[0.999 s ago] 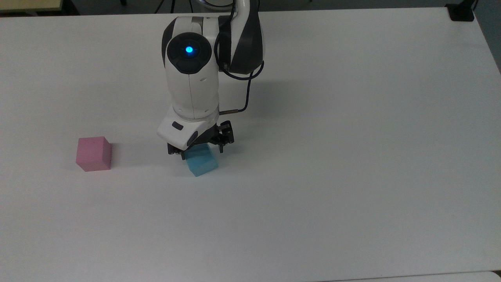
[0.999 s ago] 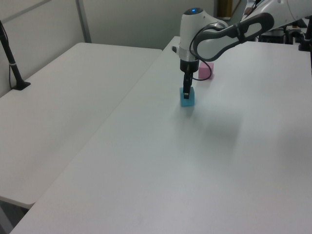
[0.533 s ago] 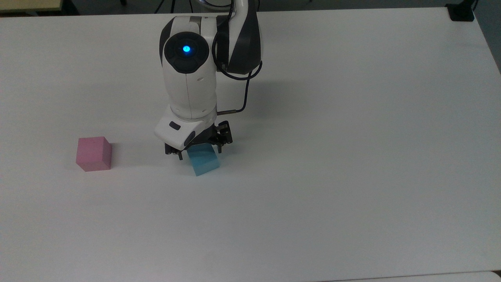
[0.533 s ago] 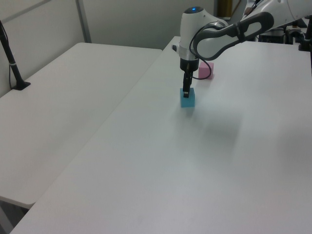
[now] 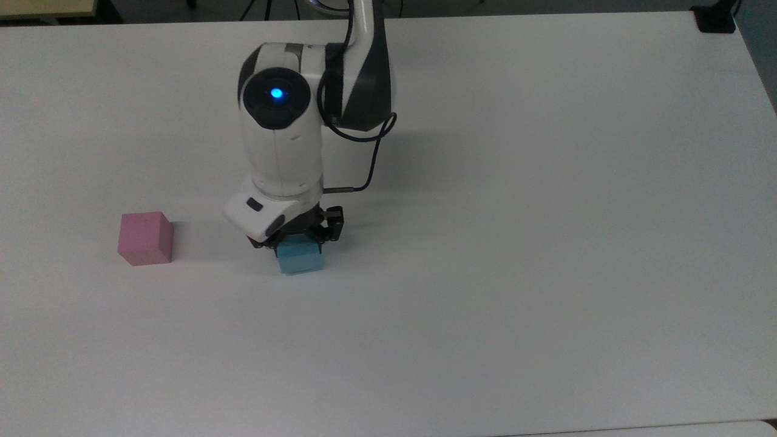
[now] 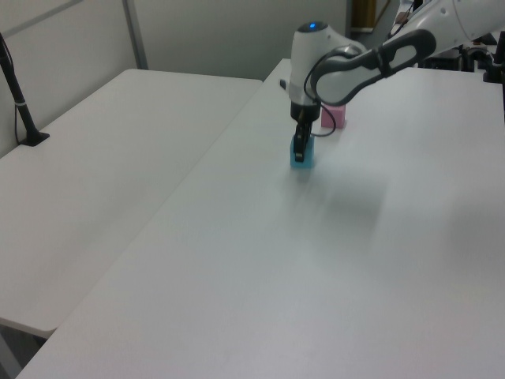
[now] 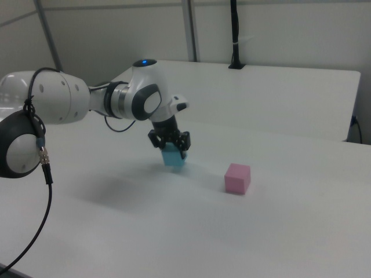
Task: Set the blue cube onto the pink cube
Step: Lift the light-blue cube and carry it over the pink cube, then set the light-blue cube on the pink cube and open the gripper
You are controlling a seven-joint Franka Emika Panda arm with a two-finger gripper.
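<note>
Off to the top view's right of the pink cube (image 5: 145, 238), well apart from it, I've got the end effector (image 5: 295, 240) down over the blue cube (image 5: 300, 258), fingers pinching its sides. In the right view the blue cube (image 7: 173, 156) sits at the white counter (image 7: 278, 226), the pink cube (image 7: 237, 178) near it on the right view's right.

Cubes: two, both on my white table (image 5: 546, 243)
Blue cube (image 5: 300, 260): one, under my gripper (image 5: 296, 240)
Pink cube (image 5: 145, 238): one, toward the top view's left
Grippers: one, mine
Tables: two
</note>
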